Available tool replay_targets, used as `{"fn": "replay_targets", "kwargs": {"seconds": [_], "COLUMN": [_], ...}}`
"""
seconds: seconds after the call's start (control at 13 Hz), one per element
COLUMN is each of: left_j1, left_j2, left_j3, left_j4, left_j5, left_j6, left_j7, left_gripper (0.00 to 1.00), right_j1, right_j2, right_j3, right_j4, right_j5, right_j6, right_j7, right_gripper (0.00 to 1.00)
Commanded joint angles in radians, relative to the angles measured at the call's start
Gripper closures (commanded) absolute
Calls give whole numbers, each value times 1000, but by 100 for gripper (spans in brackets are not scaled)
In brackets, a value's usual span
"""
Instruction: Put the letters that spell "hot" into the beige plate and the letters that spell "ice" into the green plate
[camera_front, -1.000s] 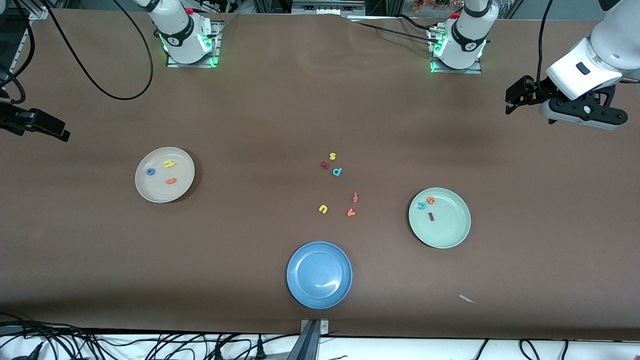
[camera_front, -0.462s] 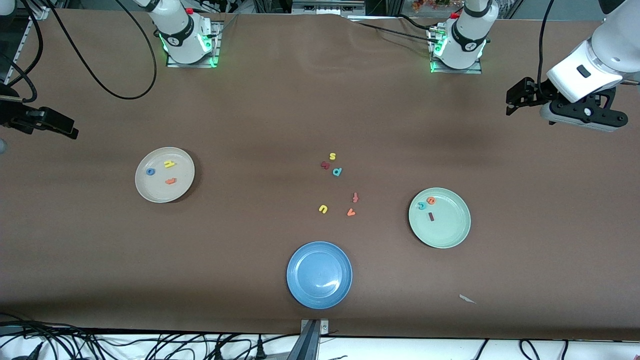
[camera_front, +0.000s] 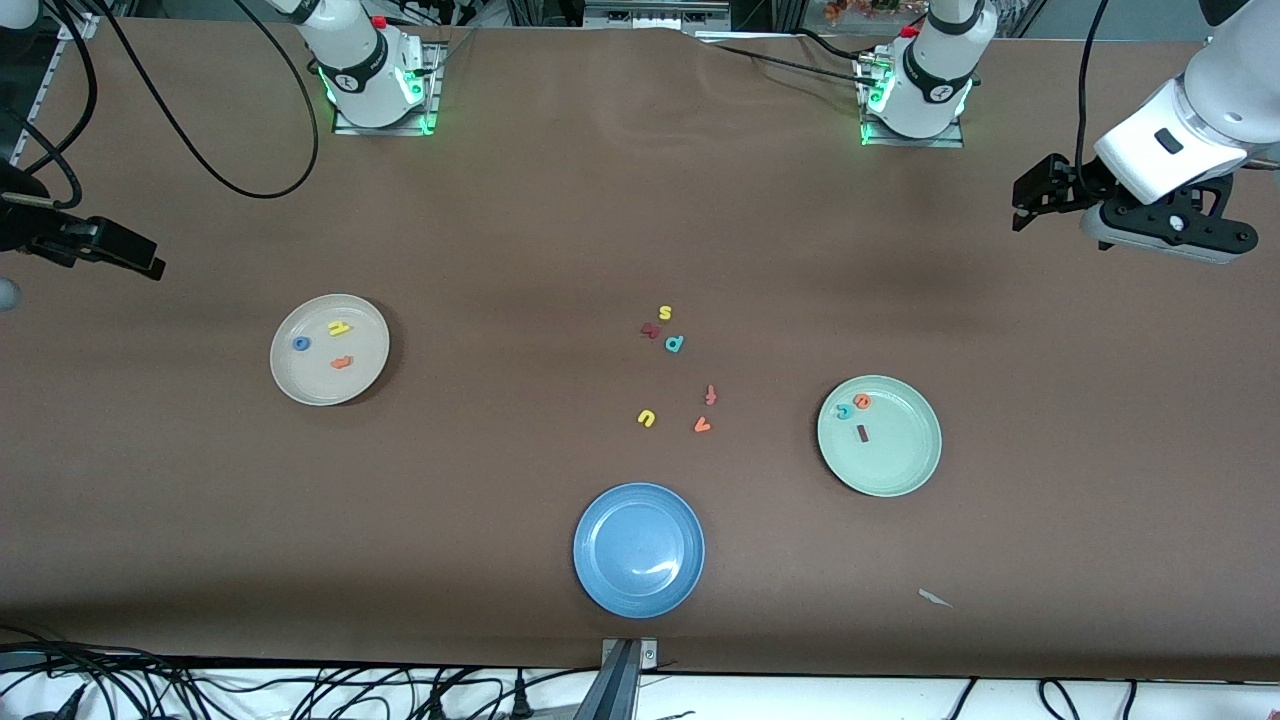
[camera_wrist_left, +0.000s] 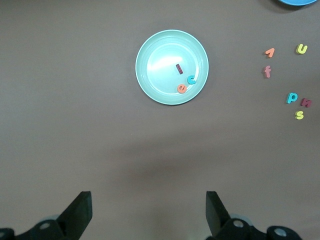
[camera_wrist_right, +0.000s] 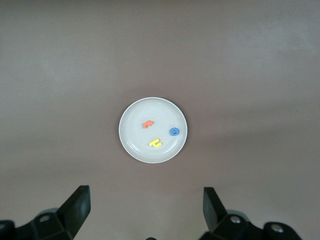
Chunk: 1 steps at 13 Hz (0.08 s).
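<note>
The beige plate (camera_front: 300, 375) lies toward the right arm's end of the table and holds the yellow h (camera_front: 339, 327), blue o (camera_front: 301, 343) and orange t (camera_front: 342, 362). The green plate (camera_front: 895, 455) lies toward the left arm's end with the orange e (camera_front: 862, 401), teal c (camera_front: 844, 411) and maroon i (camera_front: 862, 433) in it. My left gripper (camera_front: 1020, 205) hangs open and empty over bare table at its own end. My right gripper (camera_front: 140, 262) hangs open and empty over its end's edge. The wrist views look down on the green plate (camera_wrist_left: 155, 75) and the beige plate (camera_wrist_right: 135, 142).
An empty blue plate (camera_front: 600, 590) sits nearest the front camera. Loose letters lie mid-table: yellow s (camera_front: 665, 313), a maroon letter (camera_front: 651, 330), teal d (camera_front: 674, 343), red f (camera_front: 711, 395), yellow u (camera_front: 646, 418), orange v (camera_front: 702, 425). A white scrap (camera_front: 934, 598) lies near the front edge.
The right gripper has drifted a little inward from the table's end. The left gripper has barely shifted. Plates and letters have not moved.
</note>
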Motion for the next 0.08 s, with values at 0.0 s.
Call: {"fn": "replay_targets", "kwargs": {"seconds": [0.0], "left_j1": [5], "left_j2": [18], "left_j3": [4], "left_j4": [36], "left_j5": [-11], "left_j6": [-26], "left_j7": [19], "left_gripper": [0], "right_j1": [0], "right_j2": [-19], "right_j3": [4], "right_j4": [-24], "right_j5": [13], "right_j6": [-1], "right_j7": [17], "right_gripper": [0]}}
